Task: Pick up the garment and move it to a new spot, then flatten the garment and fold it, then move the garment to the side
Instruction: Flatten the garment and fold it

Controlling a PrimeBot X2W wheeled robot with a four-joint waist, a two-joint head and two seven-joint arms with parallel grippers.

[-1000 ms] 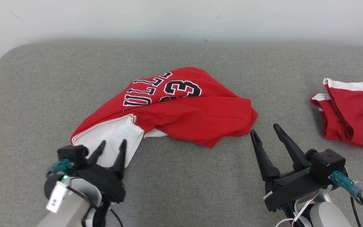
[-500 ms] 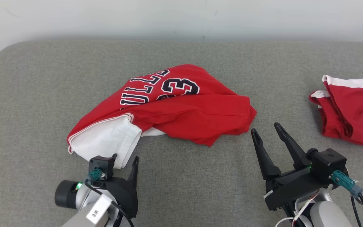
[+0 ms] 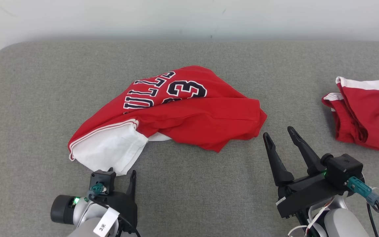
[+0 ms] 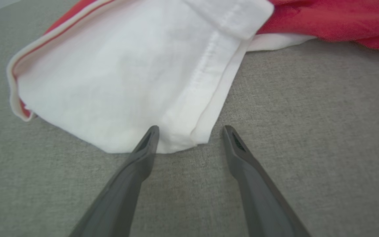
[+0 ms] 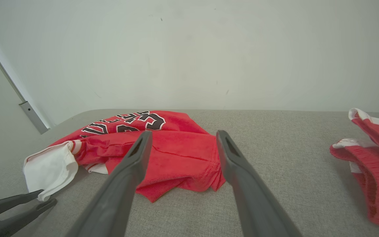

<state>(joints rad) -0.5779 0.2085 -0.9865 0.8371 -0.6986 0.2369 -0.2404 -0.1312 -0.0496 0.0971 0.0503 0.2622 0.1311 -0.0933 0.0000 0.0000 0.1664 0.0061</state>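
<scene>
Red jersey (image 3: pixel 189 115) w/ white sleeve, crumpled, lying mid gray surface (image 3: pixel 189 197).

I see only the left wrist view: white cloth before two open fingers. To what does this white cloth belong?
Observer: It is the sleeve of a crumpled red jersey numbered 23, lying on the grey surface.
Operator: Where is the right gripper?
Observer: The right gripper, open, points at the jersey's right edge, apart from it.
Operator: Is anything else there?
Observer: A second red and white garment lies apart at the far right.
</scene>
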